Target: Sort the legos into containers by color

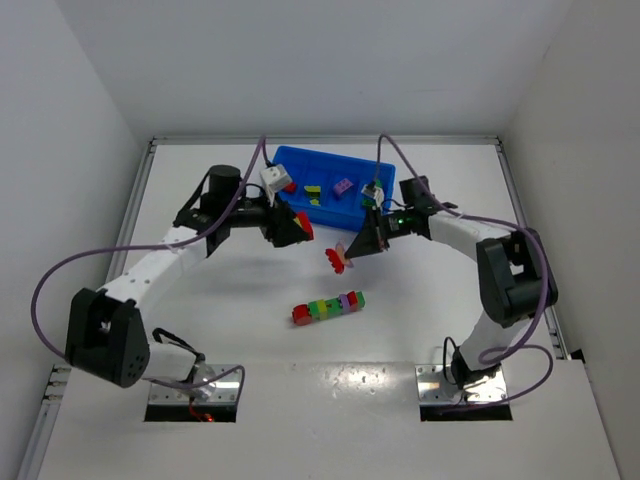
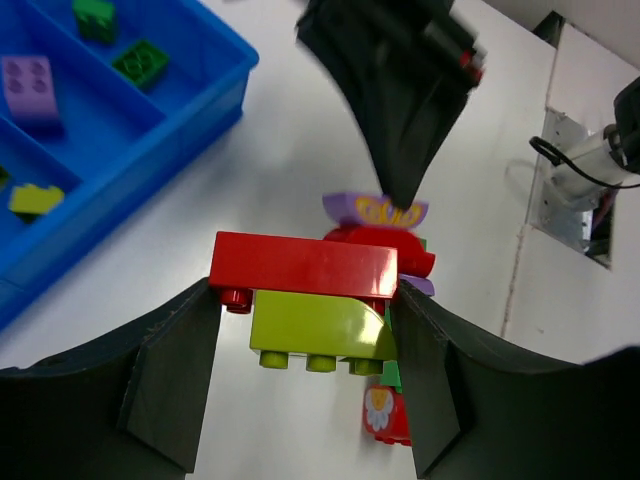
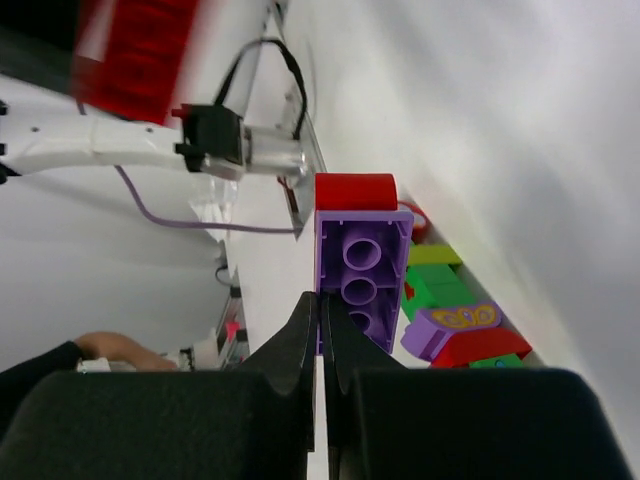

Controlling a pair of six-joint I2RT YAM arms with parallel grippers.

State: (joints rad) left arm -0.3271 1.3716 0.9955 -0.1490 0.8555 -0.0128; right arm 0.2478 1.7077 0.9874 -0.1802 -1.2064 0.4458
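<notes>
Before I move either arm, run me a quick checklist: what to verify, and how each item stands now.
1. Left gripper hold on the red-and-lime pair: ok, clamped between both fingers.
2. Right gripper hold on the purple brick: ok, shut on its edge.
3. Each held piece one colour: not ok; red sits on lime, and a red piece caps the purple brick.
4. Clearance between the two held pieces: cannot tell; they look very close in the left wrist view.
5. Multicoloured strip: ok, lying on the table apart from both grippers, not yet split.
6. Compartment for red in the blue tray: cannot tell.
</notes>
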